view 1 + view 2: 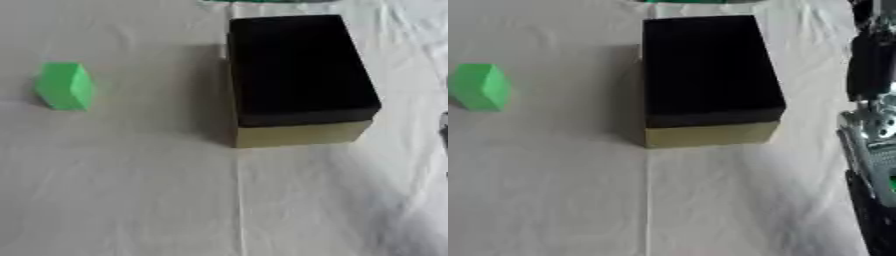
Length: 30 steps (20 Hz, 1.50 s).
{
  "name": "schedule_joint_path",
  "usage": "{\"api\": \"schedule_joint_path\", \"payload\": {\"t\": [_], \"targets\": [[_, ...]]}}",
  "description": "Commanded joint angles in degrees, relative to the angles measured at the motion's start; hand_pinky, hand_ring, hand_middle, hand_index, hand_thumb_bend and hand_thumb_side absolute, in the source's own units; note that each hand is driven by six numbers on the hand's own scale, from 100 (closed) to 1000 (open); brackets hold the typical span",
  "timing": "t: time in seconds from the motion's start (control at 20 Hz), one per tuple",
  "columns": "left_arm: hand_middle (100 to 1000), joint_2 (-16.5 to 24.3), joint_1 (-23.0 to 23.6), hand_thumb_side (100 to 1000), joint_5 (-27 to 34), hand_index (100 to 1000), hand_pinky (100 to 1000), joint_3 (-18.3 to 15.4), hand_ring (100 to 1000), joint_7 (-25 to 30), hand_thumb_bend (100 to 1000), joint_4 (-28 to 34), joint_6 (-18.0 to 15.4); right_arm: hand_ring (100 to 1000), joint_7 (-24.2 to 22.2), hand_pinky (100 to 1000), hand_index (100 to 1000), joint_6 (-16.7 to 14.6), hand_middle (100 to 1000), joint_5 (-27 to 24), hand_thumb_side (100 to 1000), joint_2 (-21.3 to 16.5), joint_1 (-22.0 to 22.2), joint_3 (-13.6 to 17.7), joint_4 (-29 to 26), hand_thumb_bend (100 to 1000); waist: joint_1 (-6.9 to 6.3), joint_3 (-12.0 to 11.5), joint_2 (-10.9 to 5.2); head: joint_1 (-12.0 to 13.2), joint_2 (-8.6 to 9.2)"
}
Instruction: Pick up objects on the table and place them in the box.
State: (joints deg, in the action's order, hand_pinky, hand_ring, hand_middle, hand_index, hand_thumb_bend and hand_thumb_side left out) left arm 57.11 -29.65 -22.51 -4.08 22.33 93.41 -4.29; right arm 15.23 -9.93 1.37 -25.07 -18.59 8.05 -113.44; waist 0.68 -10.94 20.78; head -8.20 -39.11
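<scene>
Fingers: can't tell their state. Only a stretch of the right arm shows, running down the right edge of the right eye view: black casing up top, silver jointed metal at mid height, black again toward the lower right corner. The right hand itself doesn't show clearly, and the left hand isn't visible at all.

Just left of that arm, w/ a strip of bare cloth between, sits the box. It's rectangular, long side running away from the camera, center-right in the frame. The top looks flat matte black, poss. a dark open interior, hard to say from this angle. The near wall is tan/olive, smooth, cardboard-like, w/ sharp corners. It casts a soft shadow on its left side.

Well apart, at the left of the frame, is a green block: bright green, matte, faceted w/ angled faces, resting alone on the cloth, not touching anything. A wide open patch separates it from the box.

The bench is covered in a white cloth, mostly flat, w/ a straight crease running from the box's near left corner down to the bottom edge. Wrinkles bunch at the upper right and lower right. The whole lower half of the frame is bare cloth. A sliver of sth green pokes in at the top edge, behind the box.
</scene>
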Motion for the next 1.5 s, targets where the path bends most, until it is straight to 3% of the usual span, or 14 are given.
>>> {"api": "schedule_joint_path", "payload": {"t": [0.05,0.25,0.4,0.85,1.15,1.5], "targets": [[825,3.13,-2.95,632,-2.09,862,742,1.57,801,5.9,873,-2.13,-1.06,834,-0.37,878,842,-0.03,857,-0.02,1000,-1.63,-0.28,-0.03,-1.15,100,-0.55,0.06,-1.01,0.16,-0.24],[827,2.66,-5.8,620,-6.36,859,759,3.66,818,10.77,920,-3.57,-2.34,834,-0.57,878,842,0.09,857,-0.1,1000,-1.5,-0.3,-0.17,-1.15,100,-0.87,0.33,-0.82,0.03,-0.54],[826,1.76,-8.13,599,-7.14,855,767,5.46,824,13.4,908,-4.86,-3.62,831,-0.61,878,841,0.2,854,-0.19,1000,-1.44,-0.32,-0.25,-1.15,100,-1.06,0.6,-0.72,0.06,-0.46],[866,0.4,-11.81,476,-5.14,901,788,10.69,850,20.73,638,-8.44,-7.03,830,-0.92,878,841,0.34,854,-0.39,1000,-1.24,-0.42,-0.47,-1.15,100,-1.61,1.02,-0.65,0.33,-0.68],[883,0.65,-11.32,438,-4.43,926,800,13.66,863,23.48,650,-9.37,-7.95,829,-1.02,878,840,0.5,852,-0.51,1000,-1.05,-0.48,-0.6,-1.15,100,-1.8,1.27,-0.6,0.46,-0.8],[892,-0.18,-12.92,409,-11.47,933,805,15.01,875,22.48,629,-10.26,-10.01,826,-1.19,878,839,0.44,849,-0.79,1000,-0.88,-0.74,-0.85,-1.15,100,-1.77,1.43,-0.56,0.78,-0.77]]}}
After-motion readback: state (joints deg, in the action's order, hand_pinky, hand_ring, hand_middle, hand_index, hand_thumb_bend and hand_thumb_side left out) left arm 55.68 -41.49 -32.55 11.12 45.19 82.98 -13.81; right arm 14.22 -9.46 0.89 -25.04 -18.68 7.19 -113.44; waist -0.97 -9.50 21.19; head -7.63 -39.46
